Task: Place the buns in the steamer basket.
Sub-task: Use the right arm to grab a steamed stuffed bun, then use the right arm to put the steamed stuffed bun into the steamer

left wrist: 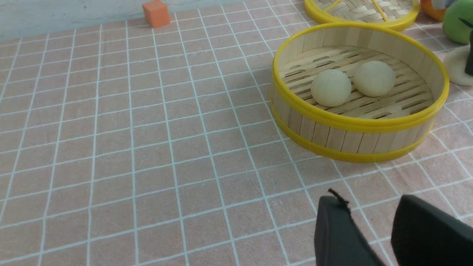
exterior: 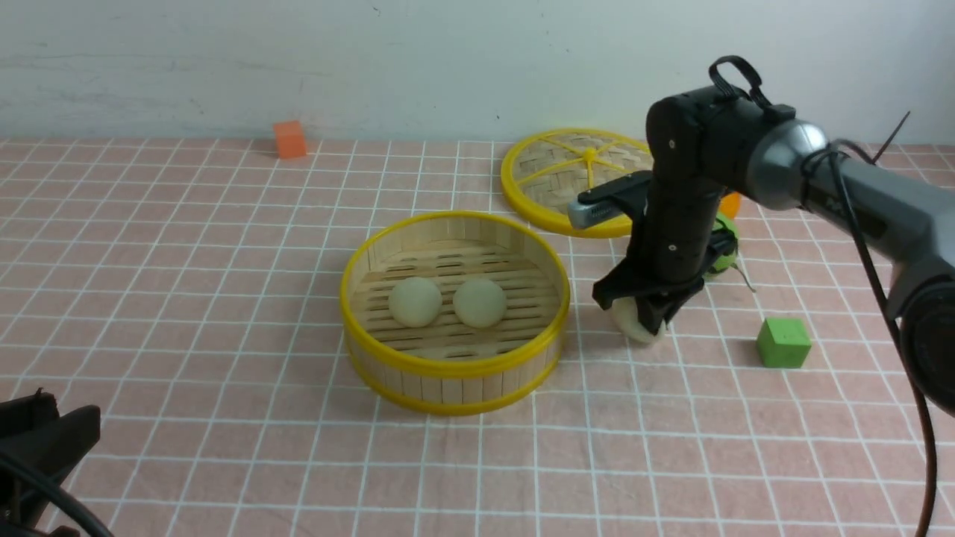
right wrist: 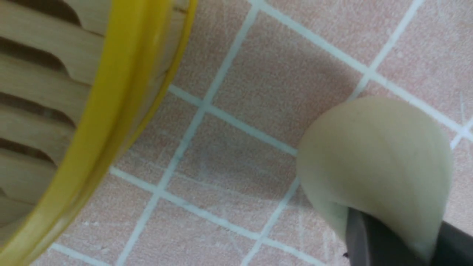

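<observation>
The steamer basket (exterior: 455,367) sat on the pink checked counter (exterior: 224,313), with the first bun (exterior: 415,301) and the second bun (exterior: 480,303) side by side on its slatted floor. Just to the right of the basket, outside its wall, the third bun (exterior: 628,321) was pinched between the fingers of the right gripper (exterior: 643,322), low at the counter (whether it rested on the cloth or hung just clear, I could not tell). The left gripper (left wrist: 369,218) hovered well to the near left of the basket, its fingers spread with nothing between them. Behind the basket to the right lay the flat woven lid (exterior: 552,168). A green cube (exterior: 783,343) stood farther right of the basket than the third bun, and an orange cube (exterior: 289,139) sat far behind it to the left.
</observation>
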